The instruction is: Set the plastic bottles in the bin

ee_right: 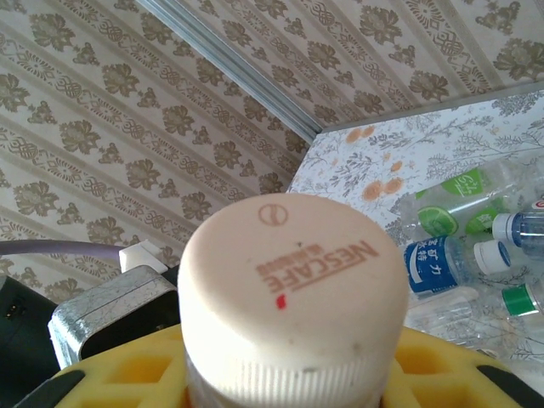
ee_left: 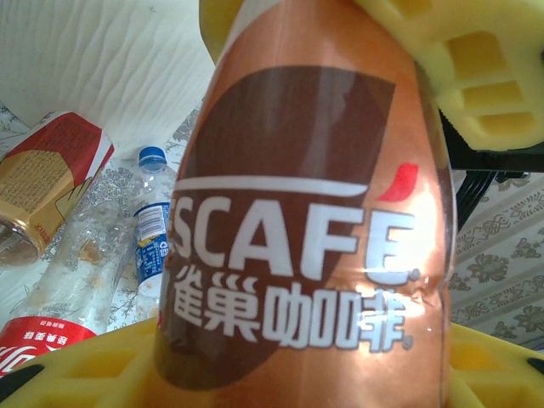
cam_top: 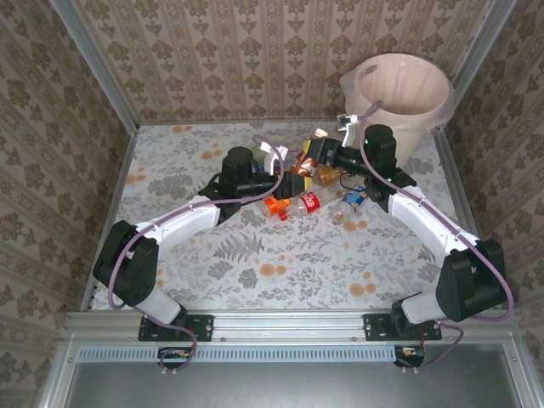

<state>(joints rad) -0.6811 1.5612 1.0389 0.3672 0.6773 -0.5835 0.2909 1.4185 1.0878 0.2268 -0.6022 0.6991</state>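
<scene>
Nescafé bottle [ee_left: 297, 212] is gripped mid-label by left gripper [ee_left: 297, 378], right gripper [ee_right: 289, 382] closed just below its cap [ee_right: 293, 289].

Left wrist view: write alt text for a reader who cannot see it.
An orange-brown Nescafe bottle, seen close up, is clamped in the left gripper between yellow fingers. Behind it on the left lie a blue-capped clear bottle, a red-labelled bottle and a Coca-Cola bottle, in front of the pale wall of the bin.
</scene>
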